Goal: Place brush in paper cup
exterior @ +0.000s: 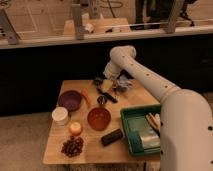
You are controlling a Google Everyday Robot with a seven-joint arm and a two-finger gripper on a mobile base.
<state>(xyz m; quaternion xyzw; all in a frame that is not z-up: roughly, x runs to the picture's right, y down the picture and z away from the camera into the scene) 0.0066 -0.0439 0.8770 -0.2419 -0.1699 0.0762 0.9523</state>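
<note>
Hovering: gripper (107,84) at table (92,150) 12 o'clock, open or closed can't tell | brush (109,96) flat just beneath it | likely light, stiff, thin; you should pinch mid-handle | paper cup (61,115) at 9 o'clock

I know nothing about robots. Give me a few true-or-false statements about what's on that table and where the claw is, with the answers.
1. The paper cup stands near the table's left edge in the picture, just in front of the purple bowl. True.
2. The brush is inside the paper cup. False: it is at the far middle of the table, close to the claw and well away from the cup.
3. The claw is over the far middle of the table, beyond the orange bowl. True.
4. The green tray sits beside the purple bowl. False: it is at the opposite, right side of the table in the picture.
</note>
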